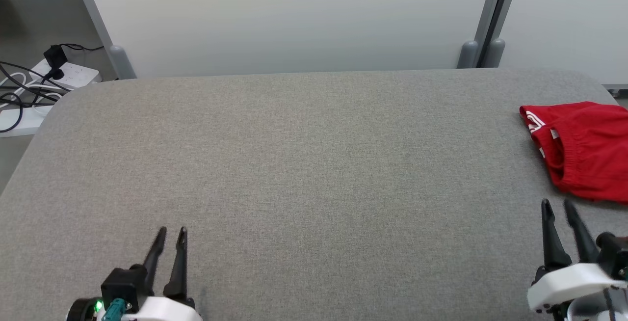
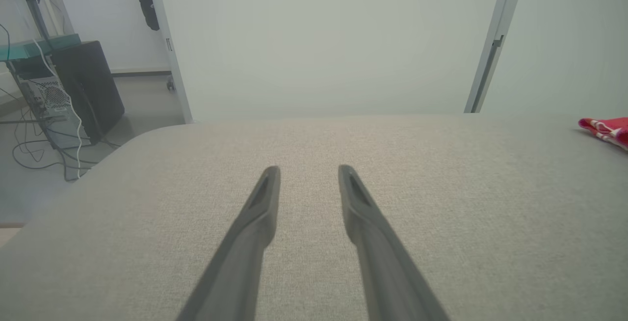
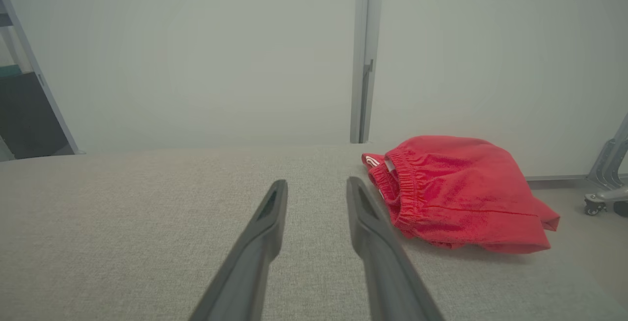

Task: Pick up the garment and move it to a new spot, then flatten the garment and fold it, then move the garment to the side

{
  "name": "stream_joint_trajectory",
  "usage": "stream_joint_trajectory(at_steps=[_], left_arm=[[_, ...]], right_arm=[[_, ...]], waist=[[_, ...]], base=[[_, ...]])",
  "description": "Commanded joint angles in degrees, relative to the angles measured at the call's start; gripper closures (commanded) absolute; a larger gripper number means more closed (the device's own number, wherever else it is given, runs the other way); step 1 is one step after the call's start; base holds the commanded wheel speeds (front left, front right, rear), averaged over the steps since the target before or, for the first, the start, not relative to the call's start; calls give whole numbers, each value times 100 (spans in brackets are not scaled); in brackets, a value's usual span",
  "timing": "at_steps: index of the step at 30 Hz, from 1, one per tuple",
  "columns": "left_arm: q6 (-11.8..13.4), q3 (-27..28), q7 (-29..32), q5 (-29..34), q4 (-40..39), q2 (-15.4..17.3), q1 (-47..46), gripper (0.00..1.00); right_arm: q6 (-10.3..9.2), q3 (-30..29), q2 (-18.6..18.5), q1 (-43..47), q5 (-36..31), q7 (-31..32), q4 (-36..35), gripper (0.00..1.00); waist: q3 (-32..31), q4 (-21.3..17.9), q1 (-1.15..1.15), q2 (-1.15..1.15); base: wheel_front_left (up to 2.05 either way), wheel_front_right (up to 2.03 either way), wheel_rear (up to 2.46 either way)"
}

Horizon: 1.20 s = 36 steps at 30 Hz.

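Fingers of left gripper (image 1: 171,232) moderately parted, nothing between, over bare grey fabric-covered table (image 1: 314,164). Same gap on right gripper (image 1: 558,205), also empty. Its tips sit just short of the bunched red elastic-waisted cloth garment (image 1: 584,149) at table's far right edge.

- A robotics lab or test room, not a home.
- A wide table (image 1: 294,164) covered in plain grey fabric serves as the workbench.
- Pale partition panels (image 1: 294,16) on grey posts stand behind it.
- A white power strip (image 1: 73,73) with tangled black cables lies on the floor.
- A dark computer case (image 2: 88,93) stands among loose wires.
- A metal frame (image 3: 608,164) rests on a castor.
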Motion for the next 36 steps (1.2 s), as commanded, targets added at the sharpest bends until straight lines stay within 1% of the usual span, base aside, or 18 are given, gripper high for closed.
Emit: stream_joint_trajectory(at_steps=[1,3,6,10,15,30,36], left_arm=[[-1,8,8,-13,27,-3,2,100],[0,0,1,-2,200,-35,150,100],[-11,41,70,-172,241,-40,134,100],[-27,62,143,-453,219,-37,117,100],[-47,69,213,-805,184,-33,103,100],[-103,120,434,-1777,106,-22,36,100],[-131,152,552,-2263,73,-16,-2,100]], right_arm=[[0,-4,9,11,14,8,28,100],[0,10,112,191,5,16,203,100],[1,-18,128,186,174,84,243,100],[1,-20,131,187,451,156,209,100],[2,-4,134,193,800,225,165,100],[5,15,143,184,1765,442,55,100],[6,18,148,177,2247,556,6,100]], waist=[[0,0,0,0],[0,0,0,0],[2,-3,1,0],[-5,-7,13,0],[12,-12,1,0],[32,-25,0,0],[41,-32,0,0]], base=[[0,0,0],[0,0,0],[0,0,0],[0,0,0],[0,0,0],[0,0,0],[0,0,0]])
